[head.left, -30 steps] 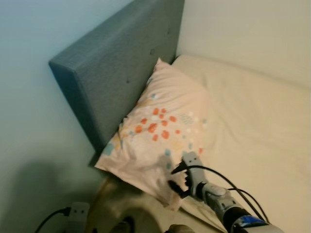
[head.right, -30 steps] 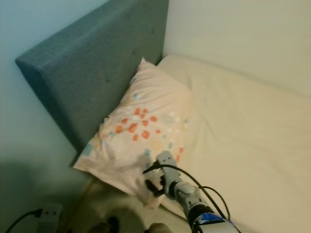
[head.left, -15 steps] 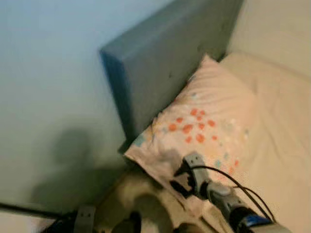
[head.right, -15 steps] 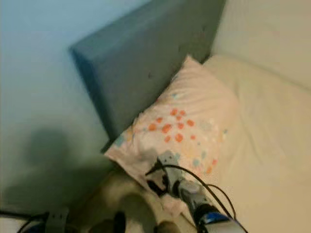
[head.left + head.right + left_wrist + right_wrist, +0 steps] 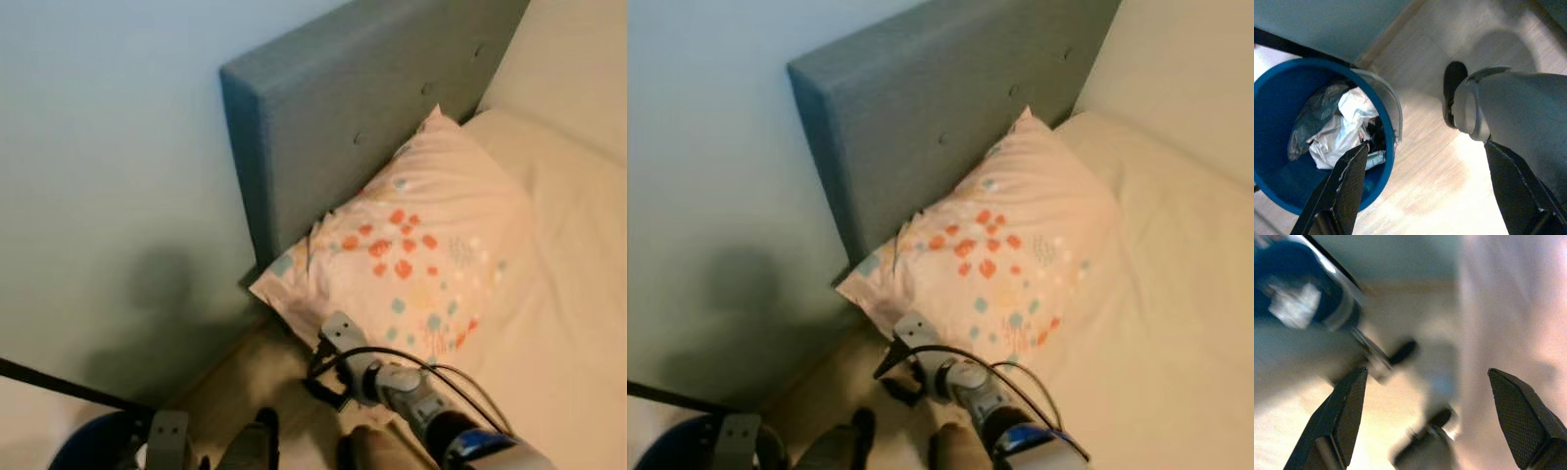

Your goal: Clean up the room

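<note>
A peach pillow with orange and teal dots leans against the teal-grey headboard at the head of the cream mattress. My right gripper hangs just off the pillow's near corner, over the wooden floor beside the bed. In the blurred right wrist view its fingers stand wide apart with nothing between them. My left gripper is open above a blue bucket that holds crumpled white paper and other rubbish.
The blue bucket stands on the floor at my lower left, by the pale wall. A black bar runs along there. My own grey leg and black foot are beside the bucket.
The camera has swung, bringing the bucket and more wall into view. My right gripper has come off the pillow's near corner and now hangs beside the bed. The pillow stays put.
</note>
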